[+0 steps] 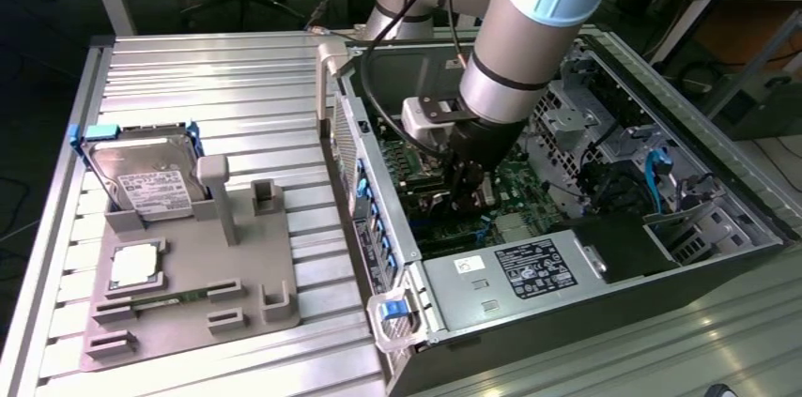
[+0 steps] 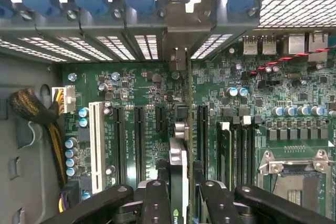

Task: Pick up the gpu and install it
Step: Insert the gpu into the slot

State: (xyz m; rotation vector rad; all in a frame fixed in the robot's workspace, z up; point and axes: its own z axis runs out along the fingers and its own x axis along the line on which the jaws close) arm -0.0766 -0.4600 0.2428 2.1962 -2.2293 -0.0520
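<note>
**GPU in the jaws, standing over the slots, not yet seated as far as I can judge**

From the wrist view, nearest to me, the gripper (image 2: 178, 195) is closed on the gpu (image 2: 178, 169), which I see edge-on as a thin upright card pinched between the two black fingers (image 2: 156, 198) (a scrap of green logo shows at its lower edge). Its silver end bracket (image 2: 177, 59) reaches up to the rear slot panel of the case. Just beyond the fingers lies the green motherboard (image 2: 142, 93), with the black expansion slots (image 2: 139, 135) running parallel to the card on either side, and a white slot (image 2: 96, 145) further off. The empty CPU socket (image 2: 294, 179) sits to one side.

In the exterior view the gripper (image 1: 467, 192) is down inside the open computer case (image 1: 589, 266). Across on the grey parts tray (image 1: 188, 313) the hard drive (image 1: 145, 181) stands in its holder.

I'd say the pick is done; the card is lined up over the board, but I can't tell whether its edge has entered a slot.
</note>
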